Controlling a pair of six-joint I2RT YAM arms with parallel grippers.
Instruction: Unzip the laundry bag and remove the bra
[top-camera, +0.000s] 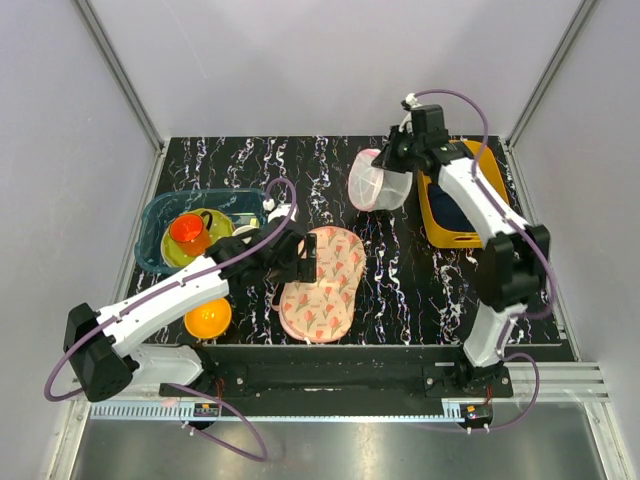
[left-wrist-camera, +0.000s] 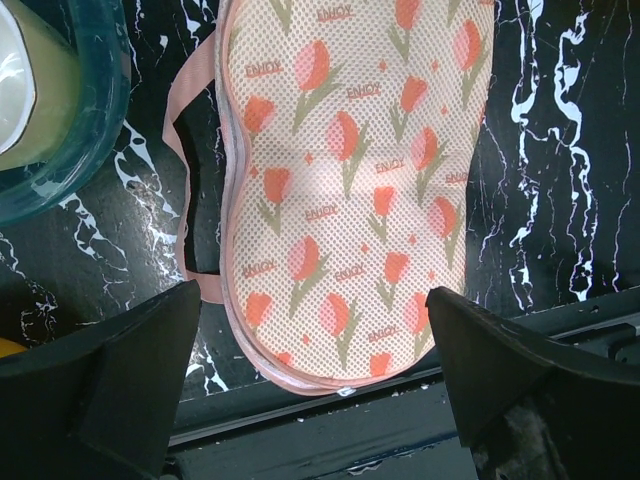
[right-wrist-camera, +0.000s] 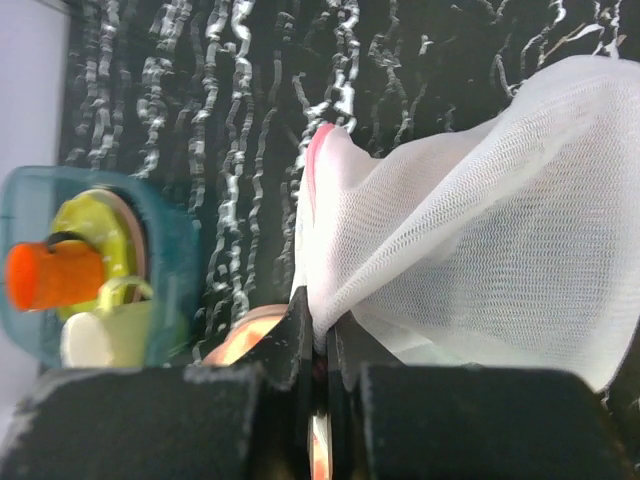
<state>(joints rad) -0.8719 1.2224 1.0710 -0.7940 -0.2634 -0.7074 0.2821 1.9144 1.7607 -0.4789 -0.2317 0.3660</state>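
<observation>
The laundry bag (top-camera: 378, 185), white mesh with a pink rim, hangs lifted above the back of the table. My right gripper (top-camera: 392, 160) is shut on a fold of its mesh (right-wrist-camera: 480, 230); in the right wrist view the jaws (right-wrist-camera: 322, 325) pinch the netting tight. A pink edge (right-wrist-camera: 318, 150) shows along the bag's rim. The bra is hidden; I cannot tell whether it is inside. My left gripper (top-camera: 300, 258) stands wide open above the flat floral-print peach pad (top-camera: 320, 285), its fingers (left-wrist-camera: 150, 350) spread either side of the pad's near end (left-wrist-camera: 350, 180), gripping nothing.
A teal bin (top-camera: 160, 235) at the left holds an orange cup (top-camera: 188, 232) and green dishes. An orange bowl (top-camera: 207, 318) sits near the left arm. A yellow tray (top-camera: 440, 225) with a dark navy garment (top-camera: 462, 215) stands at the right. A pink strap (left-wrist-camera: 185, 150) loops beside the pad.
</observation>
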